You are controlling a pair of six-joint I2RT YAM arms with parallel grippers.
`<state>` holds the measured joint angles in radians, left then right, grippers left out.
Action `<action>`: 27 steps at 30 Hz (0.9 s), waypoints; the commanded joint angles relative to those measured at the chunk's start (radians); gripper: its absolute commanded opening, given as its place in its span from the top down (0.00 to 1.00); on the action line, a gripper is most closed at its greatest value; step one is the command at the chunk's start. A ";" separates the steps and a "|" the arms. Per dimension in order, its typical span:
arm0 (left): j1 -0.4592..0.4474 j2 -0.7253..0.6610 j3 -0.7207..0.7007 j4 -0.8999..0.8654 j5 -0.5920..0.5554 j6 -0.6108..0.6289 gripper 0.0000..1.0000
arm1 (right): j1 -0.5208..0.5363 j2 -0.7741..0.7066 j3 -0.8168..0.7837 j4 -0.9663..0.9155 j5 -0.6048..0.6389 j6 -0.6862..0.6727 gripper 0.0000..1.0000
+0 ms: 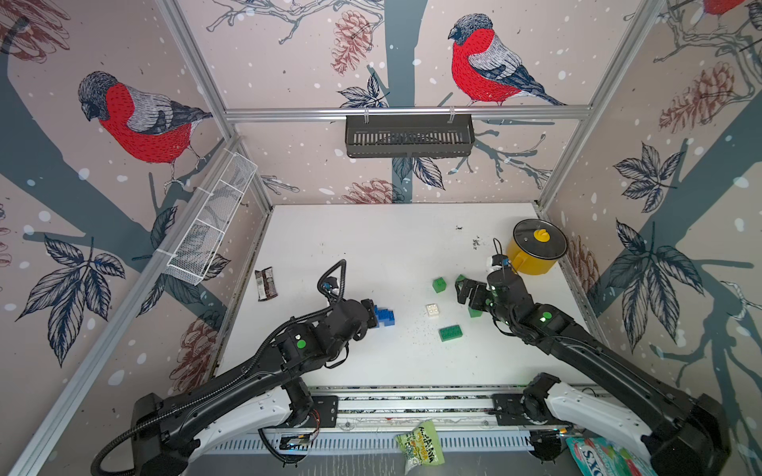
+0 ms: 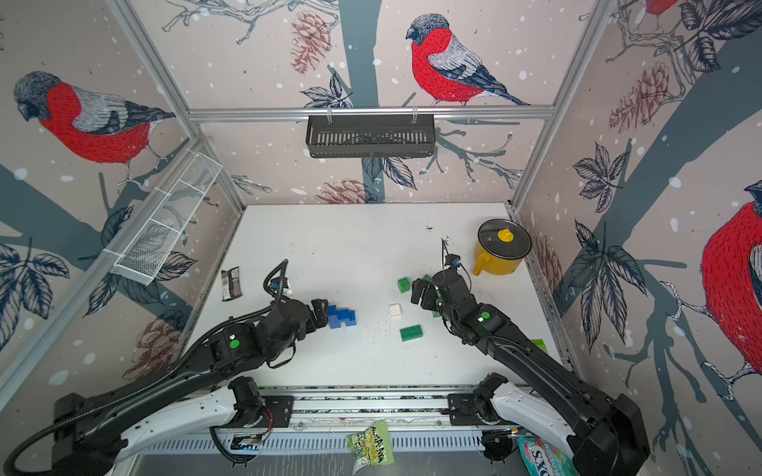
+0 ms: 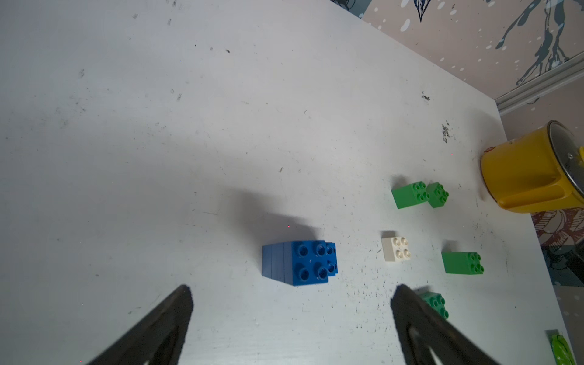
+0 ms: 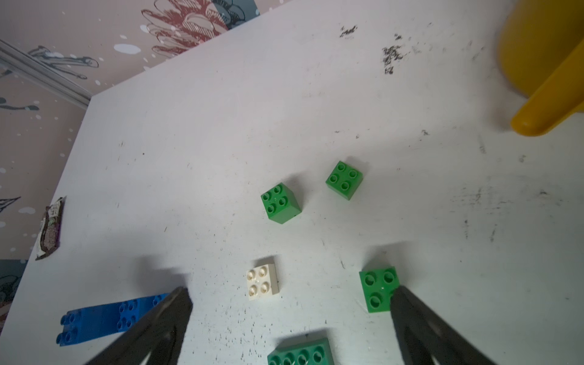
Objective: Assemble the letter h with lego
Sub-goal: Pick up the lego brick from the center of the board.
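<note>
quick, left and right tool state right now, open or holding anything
left tool: open, holding nothing; the blue lego stack lies ahead of its tips, not gripped
right tool: open, holding nothing

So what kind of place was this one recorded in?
Probably a robot test cell, not a home: a white table boxed in by aluminium rails and bird-print wall panels, with a left arm and right arm mounted at its front.

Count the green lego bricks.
4. One cube and a second cube sit nearer the yellow pot; a third cube lies below the right claw; the long brick nearest the robot's base. A green scrap behind the right arm may be a fifth.
</note>
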<state>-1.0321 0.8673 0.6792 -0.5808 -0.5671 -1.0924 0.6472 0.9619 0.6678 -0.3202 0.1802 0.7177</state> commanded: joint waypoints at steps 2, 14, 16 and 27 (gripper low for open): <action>-0.113 0.096 0.014 -0.015 -0.182 -0.194 0.02 | -0.001 0.035 -0.022 0.073 -0.052 -0.049 0.00; -0.204 0.297 -0.022 0.080 -0.221 -0.278 0.13 | -0.001 0.046 -0.074 0.144 -0.092 -0.107 0.01; -0.204 0.327 -0.017 0.096 -0.228 -0.270 0.17 | -0.001 0.037 -0.079 0.149 -0.096 -0.110 0.00; -0.204 0.501 0.079 0.044 -0.306 -0.256 0.33 | 0.004 0.007 -0.094 0.174 -0.140 -0.125 0.01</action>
<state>-1.2354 1.3590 0.7506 -0.5140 -0.8154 -1.3567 0.6479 0.9745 0.5804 -0.1764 0.0631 0.6136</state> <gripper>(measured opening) 0.693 0.995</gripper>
